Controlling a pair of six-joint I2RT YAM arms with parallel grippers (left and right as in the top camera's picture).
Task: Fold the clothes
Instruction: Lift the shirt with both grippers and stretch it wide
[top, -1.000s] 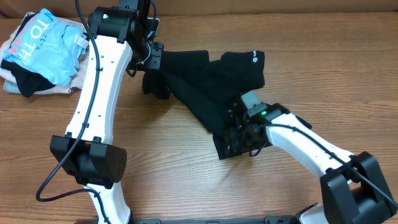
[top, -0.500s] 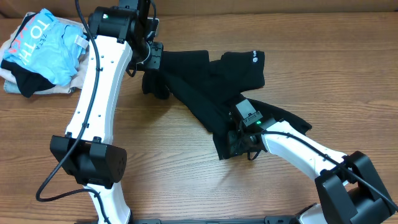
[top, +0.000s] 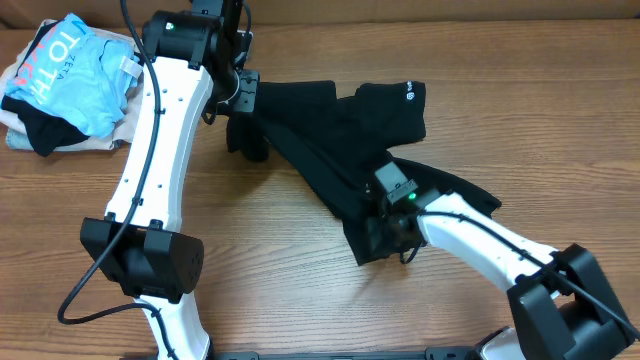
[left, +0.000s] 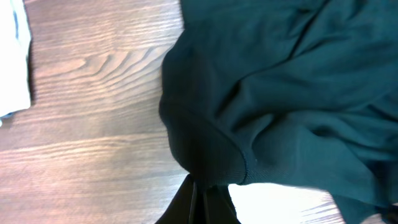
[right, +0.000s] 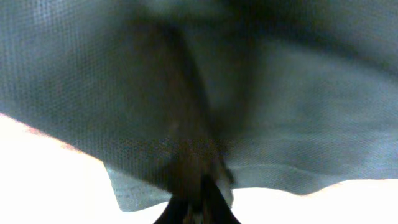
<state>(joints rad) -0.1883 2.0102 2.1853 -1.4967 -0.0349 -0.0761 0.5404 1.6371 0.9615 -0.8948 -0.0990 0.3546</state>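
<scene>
Left claw (left: 202, 198) is pinched narrow on a rounded edge of the black shirt (top: 330, 130) at its far-left end, and the right claw (right: 199, 208) looks closed on a hem at the near-right corner, with cloth draped so close over its camera that little else can be made out. The shirt lies across the middle of the table (top: 300, 290), running from far left to near right. It is bunched and creased rather than flat, and its small white logo (top: 409, 96) shows at the far right. The main risk, as I judge it, is the thin cloth sliding out of either pinch if the arms pull apart or lift unevenly, since each grip seems to catch only a small bite of hem. Either claw may also be holding more than one layer, which would carry the wrinkles into the fold. With the right view smothered, a slip there could go unnoticed. Any sweep toward the far left could drag the shirt into the pile of other clothes (top: 70, 75).
</scene>
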